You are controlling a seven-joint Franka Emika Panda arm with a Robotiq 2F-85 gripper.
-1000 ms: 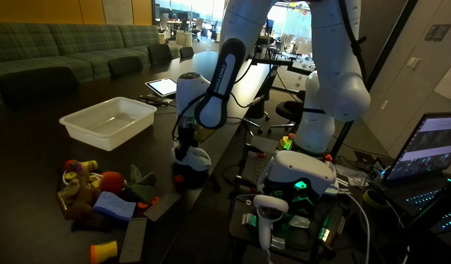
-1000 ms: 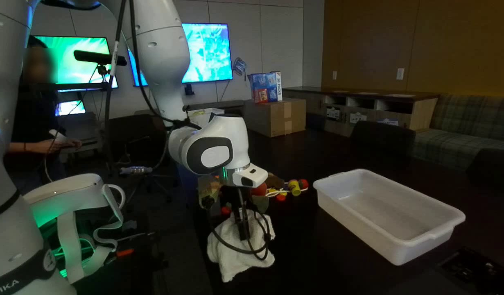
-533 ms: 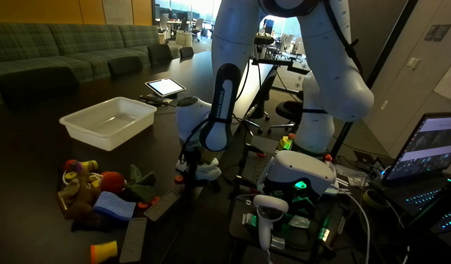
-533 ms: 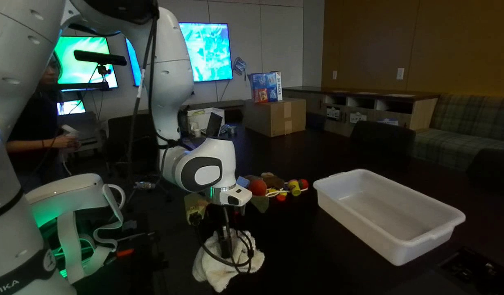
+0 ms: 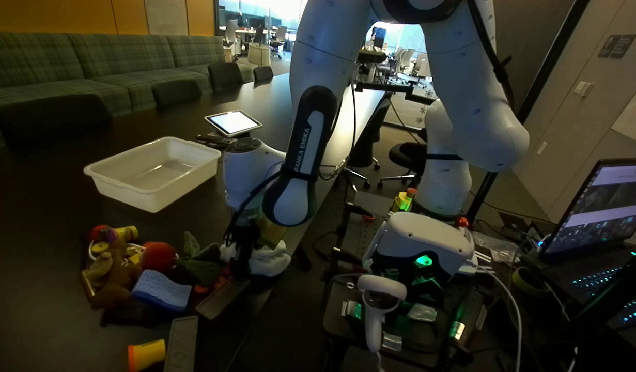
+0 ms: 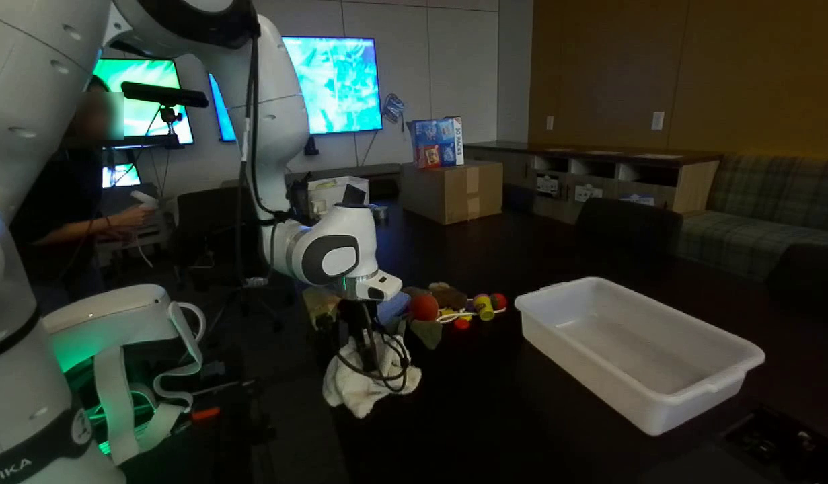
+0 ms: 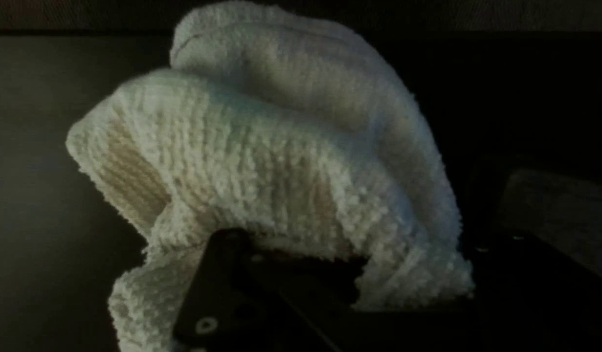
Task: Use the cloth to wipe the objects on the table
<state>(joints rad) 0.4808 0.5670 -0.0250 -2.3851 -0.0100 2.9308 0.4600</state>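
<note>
In an exterior view we saw the white terry cloth (image 5: 270,259) bunched at the tip of the end effector (image 5: 241,264), which pointed down close to the edge of the table (image 5: 49,248). The cloth's long axis ran across the picture, dipping slightly to the right, its fuller end pointing toward that edge. Just beside it lay a slanted grey block (image 5: 219,302); nearer the camera we noted a second grey block (image 5: 182,343) and a yellow tub (image 5: 146,355) on its side. A red ball (image 5: 158,257) and a blue pad (image 5: 163,290) sat in a heap, well apart from the white plastic bin (image 5: 186,181).

In an exterior view we found the cloth (image 6: 350,393) wider than tall, its long axis nearly level, one loose corner pointing toward the bottom of the picture. We could not tell whether its lowest folds touched the table.

In the wrist view the cloth (image 7: 281,161) filled the middle, its main folds slanting from upper left to lower right, a rounded end pointing up past the table's edge. We saw the end effector gripping it, cloth gathered between the dark fingers (image 7: 217,293), though shadow hid how narrow their gap was.
</note>
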